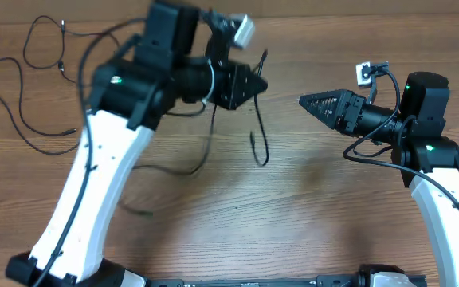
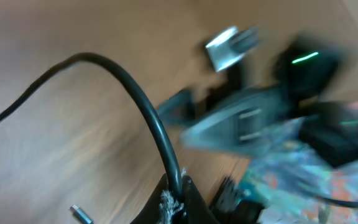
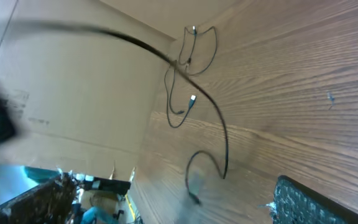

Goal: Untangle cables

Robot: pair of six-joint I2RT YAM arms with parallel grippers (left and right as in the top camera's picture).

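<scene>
- Two white-and-black robot arms reach over one brown wood-grain table. Each arm ends in one black two-finger gripper.
- I count at least two cables, perhaps three (the left arm covers the crossings, so no exact count is possible).
- The left gripper is above the middle of the table, its fingers clamped on a thin black cable. In the left wrist view the cable arcs up and away from the grip. In the overhead view it dangles below the fingertips, its free end curling back upward.
- One loose black cable lies in open loops at the upper left of the overhead view, well apart from both grippers.
- One more black strand comes out from under the left forearm. Which cable it belongs to is hidden.
- The right gripper points toward the left one, near it but apart from it and from the hanging cable. From above its fingers read as a single pointed wedge, and its own camera shows only a corner of one, but they are wide apart.
- One small silver plug tip shows at the lower edge of the left wrist view.
- That view is heavily blurred, and the right arm there is only a dark smear with a green light.
- In the right wrist view a pale beige panel fills the left side, and its print is too faint to read.
</scene>
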